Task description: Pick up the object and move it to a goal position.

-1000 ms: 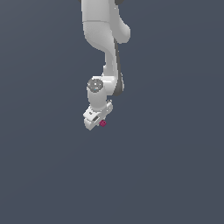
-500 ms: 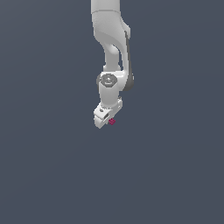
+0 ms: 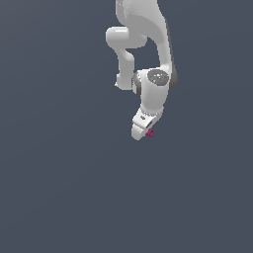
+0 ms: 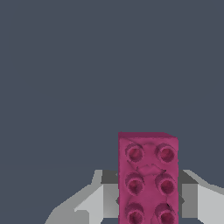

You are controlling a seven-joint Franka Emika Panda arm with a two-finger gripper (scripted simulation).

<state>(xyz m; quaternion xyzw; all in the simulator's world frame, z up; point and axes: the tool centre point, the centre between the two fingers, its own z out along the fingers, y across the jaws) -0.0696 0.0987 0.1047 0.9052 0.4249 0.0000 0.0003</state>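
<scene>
The object is a small magenta-red studded block (image 3: 149,132), seen at the tip of my white gripper (image 3: 143,132) in the exterior view. In the wrist view the block (image 4: 148,177) is large, with two rows of round studs, and sits between my two grey-white fingers (image 4: 94,201), which press on its sides. The gripper is shut on the block and holds it in the air, with nothing under it. No goal marker shows in either view.
Only a plain dark grey-blue background surrounds the arm (image 3: 143,44). No table edge, container or other object is in view.
The arm has swung toward the exterior view's right, carrying the block with it. The grip on the block is unchanged.
</scene>
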